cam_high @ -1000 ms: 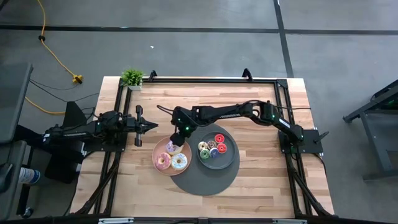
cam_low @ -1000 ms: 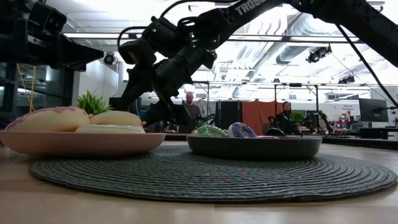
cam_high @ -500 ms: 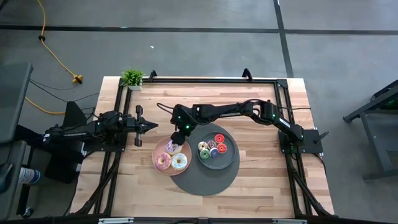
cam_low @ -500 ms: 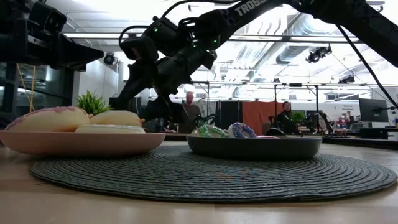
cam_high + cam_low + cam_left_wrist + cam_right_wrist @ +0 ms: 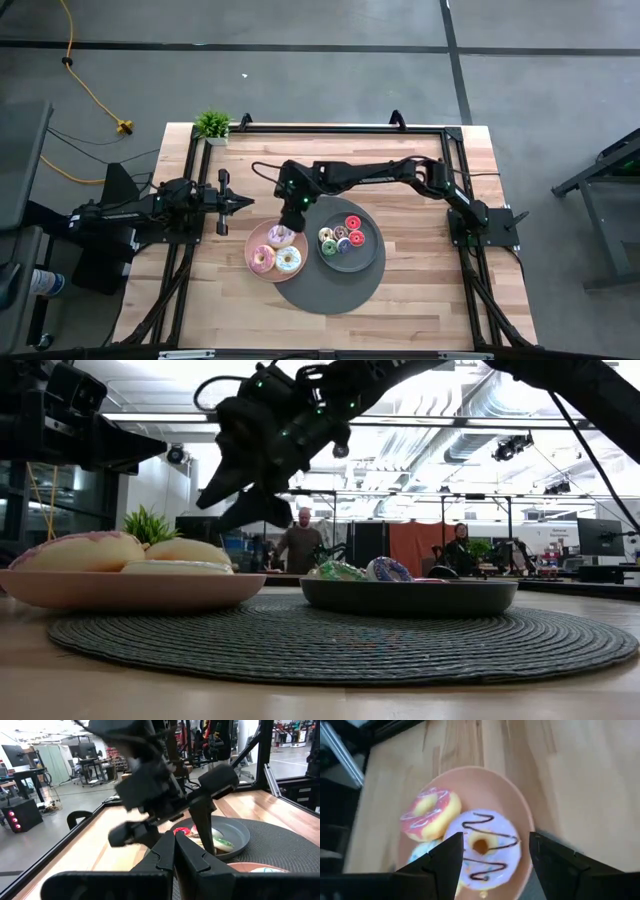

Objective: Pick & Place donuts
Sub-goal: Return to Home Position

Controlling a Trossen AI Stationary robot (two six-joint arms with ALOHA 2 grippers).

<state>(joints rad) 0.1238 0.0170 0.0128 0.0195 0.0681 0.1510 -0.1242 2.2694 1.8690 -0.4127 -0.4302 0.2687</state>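
Note:
Three larger donuts lie on the pink plate [image 5: 252,243]: a lilac-iced one with brown zigzag [image 5: 482,847], a pink-iced one [image 5: 431,812] and a pale blue-sprinkled one [image 5: 420,856]. Several tiny donuts [image 5: 342,238] sit in the grey plate [image 5: 370,258]. My right gripper [image 5: 495,841] is open and hangs in the air above the lilac donut at the pink plate's far side [image 5: 290,216], touching nothing. My left gripper [image 5: 245,203] is shut and waits to the left of the plates, above the table.
The grey plate stands fully and the pink one partly on a round dark woven mat [image 5: 325,290] in the table's middle. A small green plant [image 5: 212,124] stands at the far left corner. A black frame [image 5: 330,128] runs along the table's far and side edges. People stand in the room behind [image 5: 298,542].
My right gripper has risen from just above the pink plate and drawn slightly toward the table's far edge. The three donuts have stayed on the plate.

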